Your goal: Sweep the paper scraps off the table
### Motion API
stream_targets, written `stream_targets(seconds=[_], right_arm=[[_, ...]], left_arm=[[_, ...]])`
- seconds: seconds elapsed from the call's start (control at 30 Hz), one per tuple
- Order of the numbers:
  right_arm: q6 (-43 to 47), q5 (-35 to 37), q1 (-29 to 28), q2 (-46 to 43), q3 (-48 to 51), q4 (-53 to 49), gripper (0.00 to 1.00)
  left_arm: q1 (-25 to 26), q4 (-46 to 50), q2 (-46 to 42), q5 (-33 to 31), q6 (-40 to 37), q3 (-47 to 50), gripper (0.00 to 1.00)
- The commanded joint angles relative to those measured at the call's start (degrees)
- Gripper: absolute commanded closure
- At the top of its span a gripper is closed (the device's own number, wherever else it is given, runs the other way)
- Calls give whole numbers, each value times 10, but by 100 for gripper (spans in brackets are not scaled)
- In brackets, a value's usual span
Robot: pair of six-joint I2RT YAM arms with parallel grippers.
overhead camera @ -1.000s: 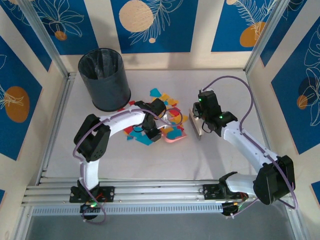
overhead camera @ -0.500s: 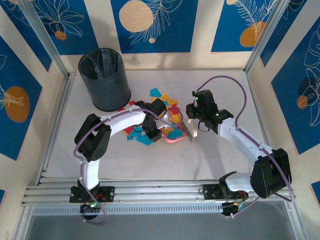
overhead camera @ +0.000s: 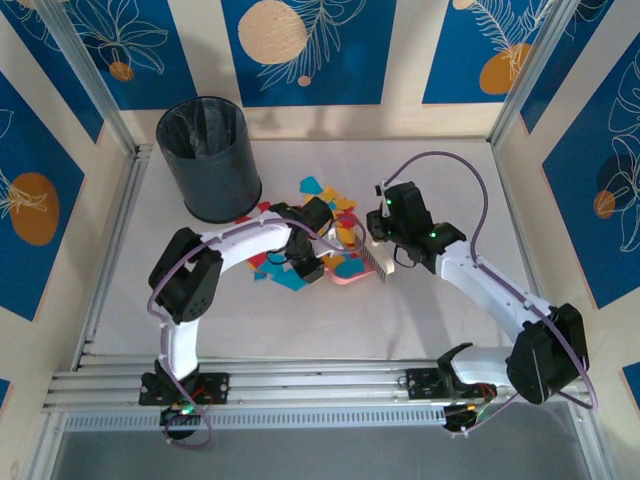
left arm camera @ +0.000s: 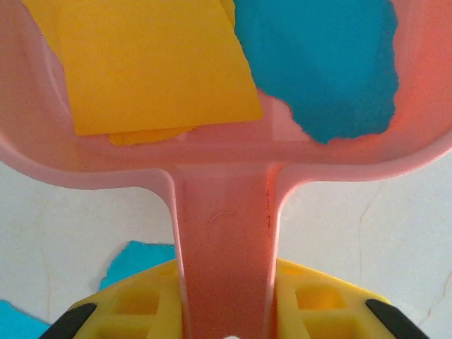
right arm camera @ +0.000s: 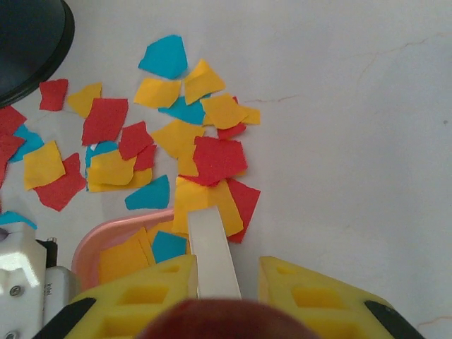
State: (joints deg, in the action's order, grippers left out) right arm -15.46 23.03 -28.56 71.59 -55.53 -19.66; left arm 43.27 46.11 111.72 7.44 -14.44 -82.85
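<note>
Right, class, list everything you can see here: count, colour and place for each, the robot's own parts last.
table: one, white, beneath everything
dustpan: one, pink, in the table's middle
paper scraps: many; red, yellow and cyan-blue; around and inside the dustpan
brush: one, white, just right of the dustpan
waste bin: one, black, table's far left corner
rails: several, silver, along the table's edges
wall panels: several, blue floral, around the table
left end effector: one, yellow, shut on the dustpan's handle
right end effector: one, yellow, shut on the brush
</note>
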Motion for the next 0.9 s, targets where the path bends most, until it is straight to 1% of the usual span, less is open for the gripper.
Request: stream_targets(seconds=[0.0, 0.23, 0.37, 0.43, 0.67, 0.87], right_arm=[[13, 44, -4, -44, -17, 7, 100], [16, 83, -4, -78, -9, 7, 100], [2, 131, -3, -98, 2, 12, 100], [-4, 141, 2, -105, 10, 14, 100], [-17, 134, 17, -109, 20, 7, 100], [-23, 115, 23, -105, 26, 14, 100]], left_arm=[[2, -35, -36, -3, 8, 22, 100], [3, -90, -79, -14, 21, 65, 100], [2, -121, -110, -18, 23, 92, 100], [2, -133, -123, -18, 24, 104, 100], [-1, -169, -177, -13, 33, 133, 100], [-13, -184, -222, -4, 53, 135, 100]])
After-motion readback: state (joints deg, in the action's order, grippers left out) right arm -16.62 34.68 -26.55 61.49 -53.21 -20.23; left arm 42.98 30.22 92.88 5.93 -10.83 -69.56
